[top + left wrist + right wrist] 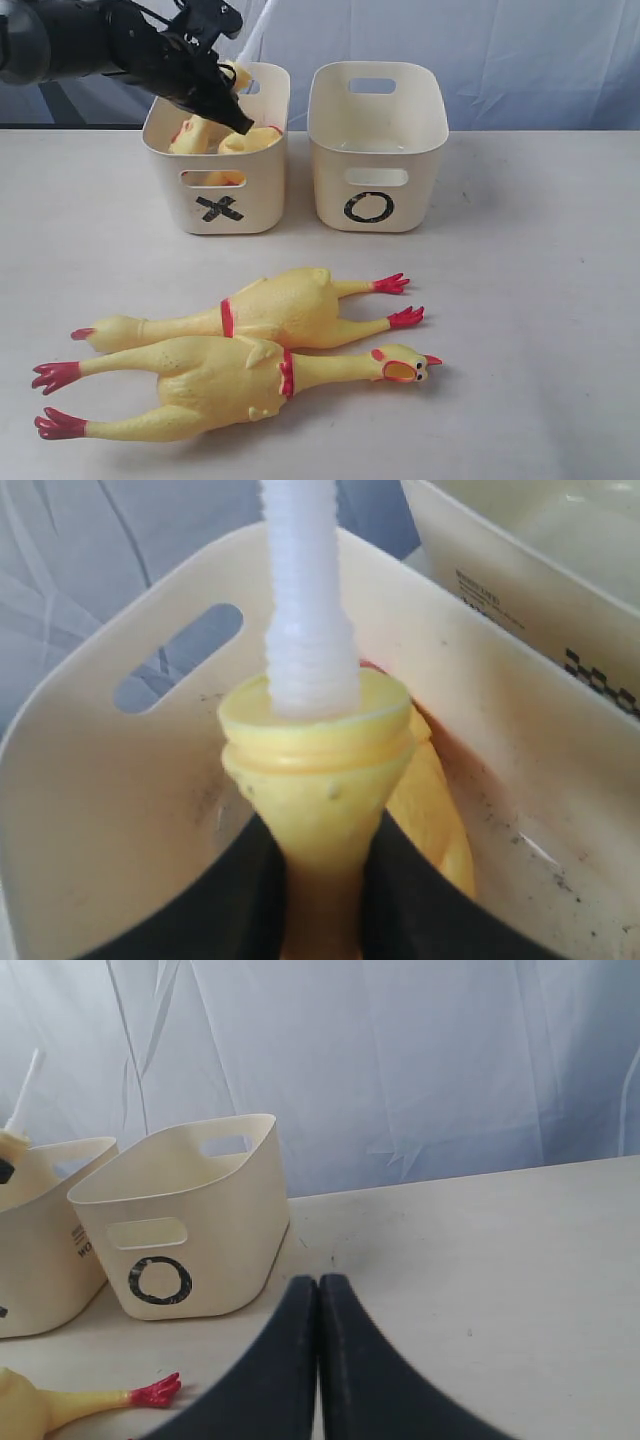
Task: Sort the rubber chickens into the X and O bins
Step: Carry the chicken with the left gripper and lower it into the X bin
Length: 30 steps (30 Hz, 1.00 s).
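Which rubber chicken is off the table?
The chicken in the X bin, gripped by the left claw; the front chicken and the rear chicken lie on the table.

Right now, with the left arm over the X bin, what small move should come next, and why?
Probably open the left jaws. They grip a chicken that hangs within the walls of the X bin, so letting go should drop it there. On the table lie two more chickens.

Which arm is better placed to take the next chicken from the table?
Right. The right gripper is empty, jaws shut, over the table near the O bin. The left gripper is in the X bin, clamped on a chicken.
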### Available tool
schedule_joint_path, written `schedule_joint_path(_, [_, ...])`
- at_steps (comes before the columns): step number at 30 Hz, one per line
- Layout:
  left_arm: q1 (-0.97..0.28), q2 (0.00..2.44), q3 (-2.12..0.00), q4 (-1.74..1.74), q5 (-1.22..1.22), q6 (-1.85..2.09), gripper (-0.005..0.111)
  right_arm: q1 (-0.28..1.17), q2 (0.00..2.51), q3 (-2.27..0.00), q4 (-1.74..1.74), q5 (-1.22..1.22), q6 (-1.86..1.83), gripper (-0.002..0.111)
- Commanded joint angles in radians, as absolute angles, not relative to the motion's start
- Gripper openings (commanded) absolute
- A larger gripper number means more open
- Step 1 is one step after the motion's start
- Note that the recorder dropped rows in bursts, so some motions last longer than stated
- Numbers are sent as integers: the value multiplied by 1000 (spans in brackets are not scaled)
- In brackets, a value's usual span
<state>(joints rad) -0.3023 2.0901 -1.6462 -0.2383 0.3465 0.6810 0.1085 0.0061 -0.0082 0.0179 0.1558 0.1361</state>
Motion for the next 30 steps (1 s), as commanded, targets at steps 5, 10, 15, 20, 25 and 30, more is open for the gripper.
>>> schedule_joint_path(5, [-301, 2117, -1655, -251, 373, 677, 8, 113, 0, 0, 17, 146, 134, 0])
schedule_joint_path(10, [-301, 2124, -1655, -251, 378, 677, 31, 113, 0, 0, 17, 146, 134, 0])
schedule_joint_path(15, [-301, 2124, -1655, -251, 362, 673, 43, 113, 0, 0, 17, 146, 134, 0])
schedule_joint_path(20, [-301, 2124, -1655, -251, 360, 673, 49, 113, 0, 0, 17, 146, 134, 0])
schedule_joint_path(25, [-301, 2124, -1655, -249, 360, 665, 57, 113, 0, 0, 17, 146, 134, 0])
schedule_joint_path(30, [-301, 2119, -1655, -240, 364, 662, 64, 113, 0, 0, 17, 146, 134, 0])
